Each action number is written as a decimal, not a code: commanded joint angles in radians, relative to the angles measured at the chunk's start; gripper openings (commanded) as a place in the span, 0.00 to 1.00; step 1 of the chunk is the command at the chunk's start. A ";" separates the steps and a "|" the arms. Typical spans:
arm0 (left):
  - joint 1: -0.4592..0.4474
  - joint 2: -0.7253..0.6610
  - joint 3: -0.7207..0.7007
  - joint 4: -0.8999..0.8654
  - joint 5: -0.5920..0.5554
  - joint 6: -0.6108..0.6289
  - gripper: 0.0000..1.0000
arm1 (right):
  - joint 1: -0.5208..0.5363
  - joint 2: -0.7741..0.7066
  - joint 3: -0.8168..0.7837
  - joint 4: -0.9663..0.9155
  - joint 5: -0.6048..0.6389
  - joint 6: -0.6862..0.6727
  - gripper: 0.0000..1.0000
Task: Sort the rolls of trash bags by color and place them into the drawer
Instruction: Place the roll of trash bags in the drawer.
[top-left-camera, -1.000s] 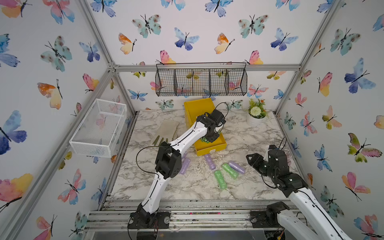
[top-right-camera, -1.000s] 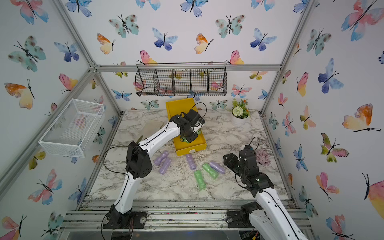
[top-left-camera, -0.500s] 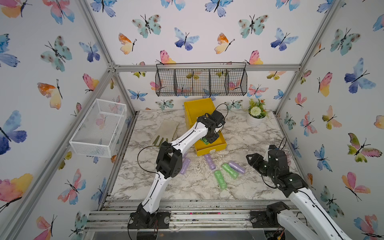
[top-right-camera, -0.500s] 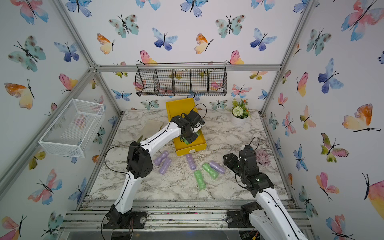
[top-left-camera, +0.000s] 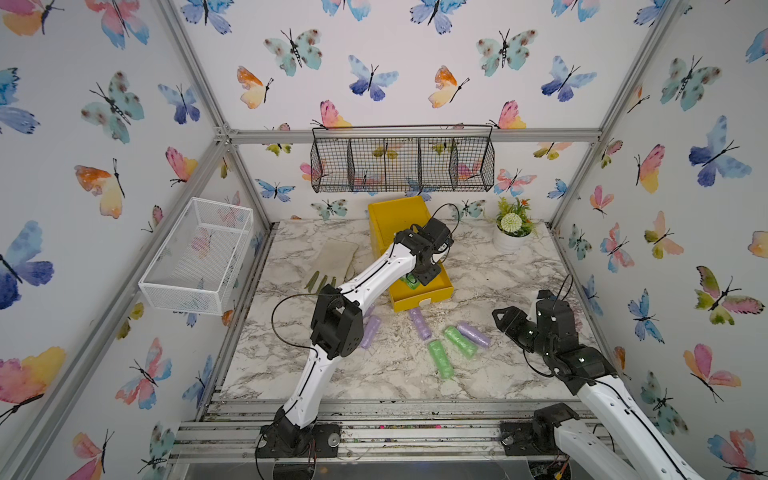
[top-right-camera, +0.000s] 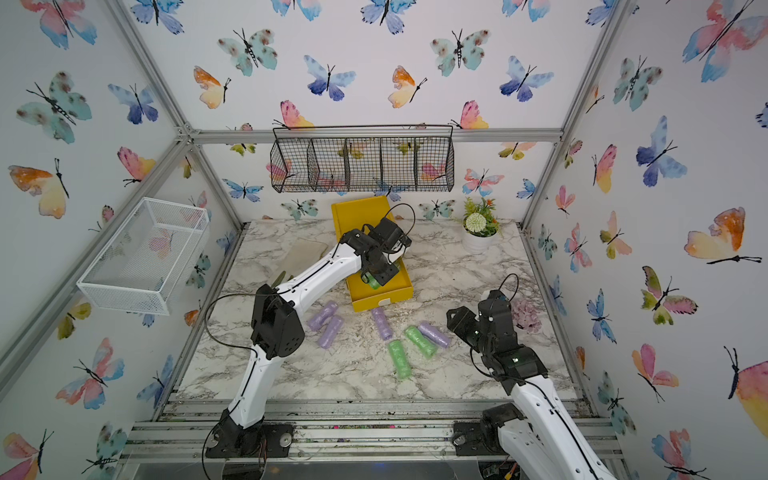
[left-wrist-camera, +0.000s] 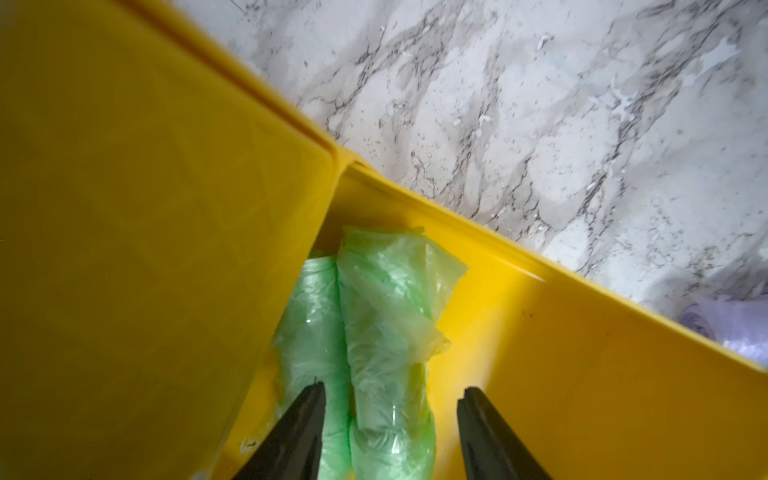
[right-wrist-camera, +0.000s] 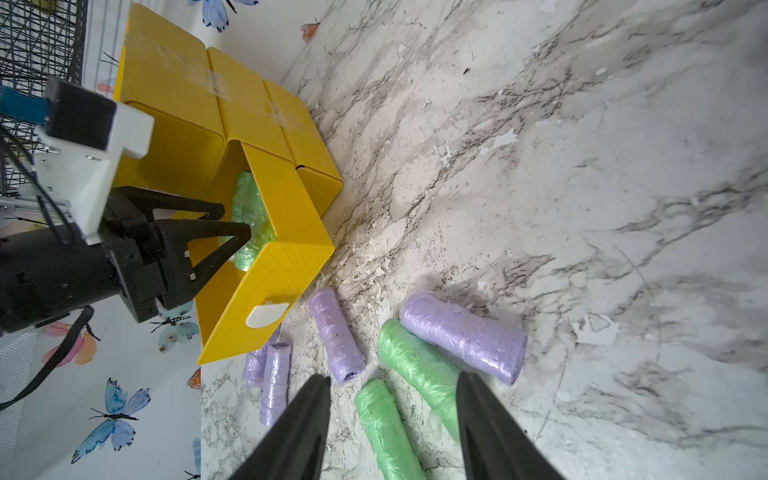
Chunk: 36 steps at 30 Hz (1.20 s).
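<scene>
Yellow drawer (top-left-camera: 419, 297), pulled out far-centre on the desk (top-left-camera: 498, 282), holds two green rolls (left-wrist-camera: 386, 316) beneath the left hand (left-wrist-camera: 390, 388), jaws apart and clamping nothing. Four purple rolls (top-left-camera: 419, 323) and two green ones (top-left-camera: 440, 359) lie just nearer, with the right hand (right-wrist-camera: 392, 376) to their right, jaws apart, and a pale glove (top-left-camera: 338, 257) far left.

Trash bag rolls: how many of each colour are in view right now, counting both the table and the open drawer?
purple rolls, on the table: 4
green rolls, on the table: 2
green rolls, in the open drawer: 2
pink rolls: 0 in view
Total in view: 8
</scene>
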 joint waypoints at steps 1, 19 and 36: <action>-0.018 -0.080 0.014 0.013 -0.020 0.009 0.57 | -0.005 -0.005 0.001 -0.001 -0.012 -0.019 0.57; -0.086 -0.655 -0.426 0.373 -0.083 -0.083 0.62 | -0.005 0.023 0.031 0.043 -0.061 -0.065 0.64; 0.136 -1.240 -1.303 0.649 -0.066 -0.455 0.73 | -0.005 0.107 0.054 0.107 -0.179 -0.180 0.66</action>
